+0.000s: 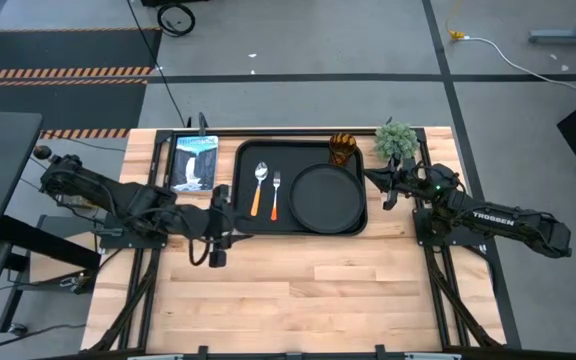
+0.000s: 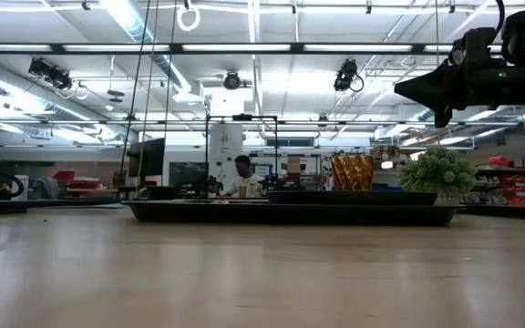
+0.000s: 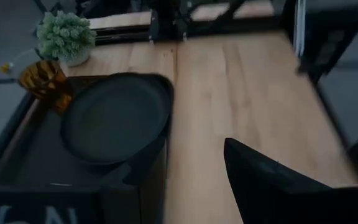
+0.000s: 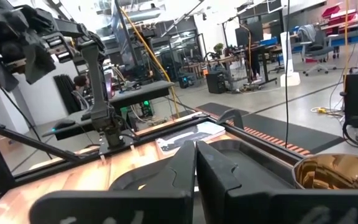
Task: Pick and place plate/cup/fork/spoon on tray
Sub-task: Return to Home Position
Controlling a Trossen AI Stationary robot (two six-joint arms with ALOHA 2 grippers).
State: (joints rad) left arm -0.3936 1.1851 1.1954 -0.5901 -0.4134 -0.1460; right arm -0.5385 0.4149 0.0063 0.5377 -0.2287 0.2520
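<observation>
The tray (image 1: 301,186) lies across the far middle of the table (image 1: 308,280); the plate (image 1: 326,197) sits in the tray's right half, the cup (image 1: 342,149) in its far right corner, the spoon (image 1: 259,187) and fork (image 1: 275,193) side by side in its left half; the left gripper (image 1: 220,218) hangs just off the tray's left edge, fingers apart; the right gripper (image 1: 380,183) hovers at the tray's right edge, its fingers (image 4: 185,171) pressed together, beside a potted plant (image 1: 396,140); a booklet (image 1: 194,160) lies left of the tray

one tray (image 1: 245,160), one plate (image 1: 328,197), one cup (image 1: 342,149), one fork (image 1: 276,195), one spoon (image 1: 259,189)
</observation>
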